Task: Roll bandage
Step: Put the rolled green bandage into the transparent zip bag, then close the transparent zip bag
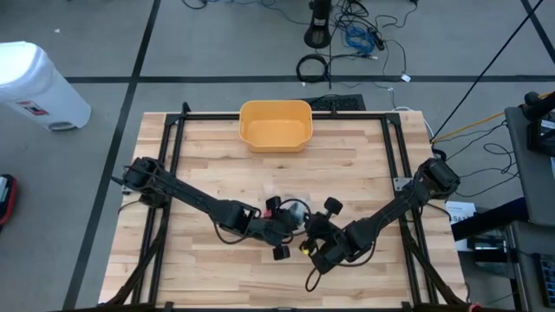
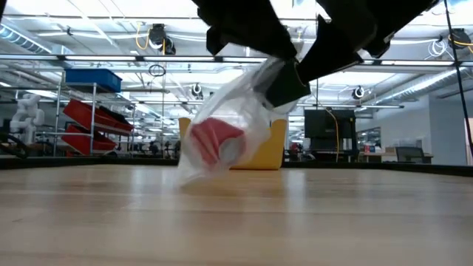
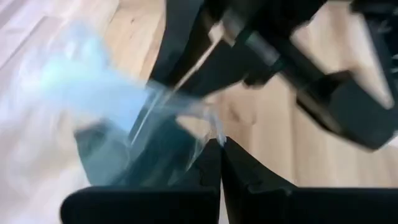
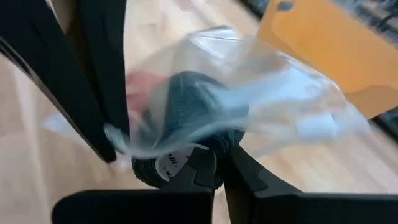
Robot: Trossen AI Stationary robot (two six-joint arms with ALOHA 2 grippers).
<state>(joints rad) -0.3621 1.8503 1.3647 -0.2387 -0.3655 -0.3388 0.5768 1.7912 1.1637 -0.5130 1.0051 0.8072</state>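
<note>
A clear plastic bag [image 2: 222, 125] hangs between my two grippers over the middle of the table. Inside it show a red bandage roll [image 2: 214, 140] and a dark roll [image 4: 186, 118] with a white label. My left gripper [image 3: 221, 163] comes from the table's left and is shut on the bag's film. My right gripper [image 4: 219, 165] comes from the right and is shut on the bag next to the dark roll. In the high view the two meet at the bag [image 1: 295, 211]. The bag's lower end [image 2: 188, 176] reaches down to the tabletop; whether it rests there I cannot tell. My left gripper pinches a thin edge of the bag's clear film [image 3: 208, 130] between its two shut fingers, slanting down from the table's left. The film hangs down from the fingertips and looks drawn out. One layer or several, I cannot tell. My right gripper pinches the bag's film [image 4: 205, 146] between its shut fingers, right above the dark roll inside, slanting down from the table's right. The bag bulges below the fingers with both rolls in it. The left arm's fingers [image 4: 99, 93] stand close beside it.
A yellow bin [image 1: 275, 126] stands at the table's far edge, behind the bag. Black frame rails [image 1: 173, 139] run along the table's left and right sides. Bare wood lies in front of and beside the grippers.
</note>
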